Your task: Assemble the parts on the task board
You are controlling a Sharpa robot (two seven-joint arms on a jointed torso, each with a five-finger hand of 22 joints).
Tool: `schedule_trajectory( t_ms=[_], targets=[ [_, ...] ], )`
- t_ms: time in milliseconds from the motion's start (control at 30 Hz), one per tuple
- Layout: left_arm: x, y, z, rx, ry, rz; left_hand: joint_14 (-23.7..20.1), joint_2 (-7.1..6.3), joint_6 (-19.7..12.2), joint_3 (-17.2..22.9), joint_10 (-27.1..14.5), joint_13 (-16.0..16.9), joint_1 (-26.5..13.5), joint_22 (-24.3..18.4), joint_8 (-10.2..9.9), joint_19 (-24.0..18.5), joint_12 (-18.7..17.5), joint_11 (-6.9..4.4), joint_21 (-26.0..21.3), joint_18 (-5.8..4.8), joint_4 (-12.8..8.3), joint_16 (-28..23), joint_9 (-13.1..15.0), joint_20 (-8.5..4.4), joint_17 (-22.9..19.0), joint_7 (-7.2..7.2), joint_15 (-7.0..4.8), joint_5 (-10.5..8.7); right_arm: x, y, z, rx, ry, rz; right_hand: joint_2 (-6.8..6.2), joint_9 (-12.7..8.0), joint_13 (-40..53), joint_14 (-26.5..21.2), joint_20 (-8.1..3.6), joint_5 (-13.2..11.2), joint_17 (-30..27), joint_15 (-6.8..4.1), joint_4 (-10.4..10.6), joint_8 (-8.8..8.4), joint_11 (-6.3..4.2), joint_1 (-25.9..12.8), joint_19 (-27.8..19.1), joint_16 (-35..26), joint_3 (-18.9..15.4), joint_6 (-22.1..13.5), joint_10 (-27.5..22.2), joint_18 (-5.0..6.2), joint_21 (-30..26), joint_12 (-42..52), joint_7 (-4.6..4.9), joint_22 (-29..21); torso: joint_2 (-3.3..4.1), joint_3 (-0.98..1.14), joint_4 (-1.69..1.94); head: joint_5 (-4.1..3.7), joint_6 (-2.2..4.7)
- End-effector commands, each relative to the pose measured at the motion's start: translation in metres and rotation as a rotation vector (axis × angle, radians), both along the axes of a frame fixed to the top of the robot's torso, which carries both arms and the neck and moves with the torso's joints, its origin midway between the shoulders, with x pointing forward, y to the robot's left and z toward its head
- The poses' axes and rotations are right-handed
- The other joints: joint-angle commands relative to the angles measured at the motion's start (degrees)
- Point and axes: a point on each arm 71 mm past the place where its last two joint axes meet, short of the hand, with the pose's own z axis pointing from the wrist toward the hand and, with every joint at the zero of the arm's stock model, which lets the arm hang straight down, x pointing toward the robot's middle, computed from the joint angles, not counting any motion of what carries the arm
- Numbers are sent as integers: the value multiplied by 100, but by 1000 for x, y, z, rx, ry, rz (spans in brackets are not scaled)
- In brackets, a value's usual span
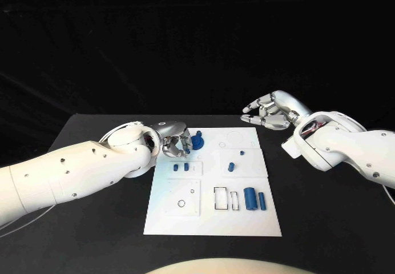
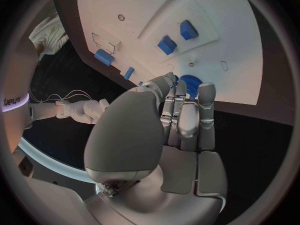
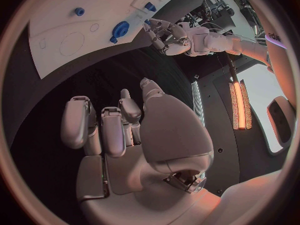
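Task board [image 1: 210, 225]: white plate, mid-table on the black table [image 1: 99, 228], long side running away from the robot.

Left to right in the head view:

Left hand [image 1: 171, 144] at the board's far left corner, fingers curled inward, fingertips [image 2: 206, 92] close beside a blue gear-like part [image 1: 197, 141]. Cannot tell whether touching or gripping it; in the left wrist view the gear [image 2: 189, 85] peeks out just past the fingers, no clear pinch visible.

Just nearer along the board, 2 small blue blocks [image 1: 182, 166] side by side in a raised panel. Right of them, a small blue peg [image 1: 231, 166] and a tiny blue dot-like piece [image 1: 242, 152] farther off.

Toward the near half, an outlined rectangular slot [image 1: 222, 197], then 2 blue cylinders lying flat, 1 thick [image 1: 250, 198], 1 thin [image 1: 262, 199], side by side near the right edge.

Right hand [image 1: 267, 113] off the board, over bare table beyond the far right corner, well apart from every part. Fingers partly curled yet spread apart, holding nothing, confirmed in the right wrist view [image 3: 119, 130].
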Motion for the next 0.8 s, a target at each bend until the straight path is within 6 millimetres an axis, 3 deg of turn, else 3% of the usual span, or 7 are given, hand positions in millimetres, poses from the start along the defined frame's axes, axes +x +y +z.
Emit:
schedule_trajectory(
  t_ms=[33,367,800],
  targets=[
    [2,5,-3,8,33,19,49,-1,62,28,29,0,-86,1,-36,44,-32,-3,23,-69,19,21,-11,2,-9,-1,2,-3,0,1,0,0,-6,8,45,-3,5,263,-9,40,99,-29,-4,26,0,29,-38,-16,11,-24,-15,66,-15,12,14,200,8,-1,-2,19,0],
    [7,11,-8,29,53,40,45,-4,64,28,32,0,-92,2,-40,45,-37,-4,24,-70,20,16,-12,2,-24,-3,2,-4,0,1,-1,0,-4,10,46,-3,1,263,-9,44,98,-30,-4,28,-1,29,-40,-18,11,-24,-16,67,-19,8,14,199,17,2,-20,42,-7],
    [10,9,-15,43,70,42,47,-2,67,30,36,1,-95,5,-41,47,-40,-6,26,-71,20,18,-12,2,-21,-5,1,-4,-1,2,-1,1,-3,11,46,-3,1,263,-9,44,98,-30,-4,28,-1,29,-40,-18,11,-24,-16,67,-19,8,14,199,13,4,-16,41,-38]
  ],
)
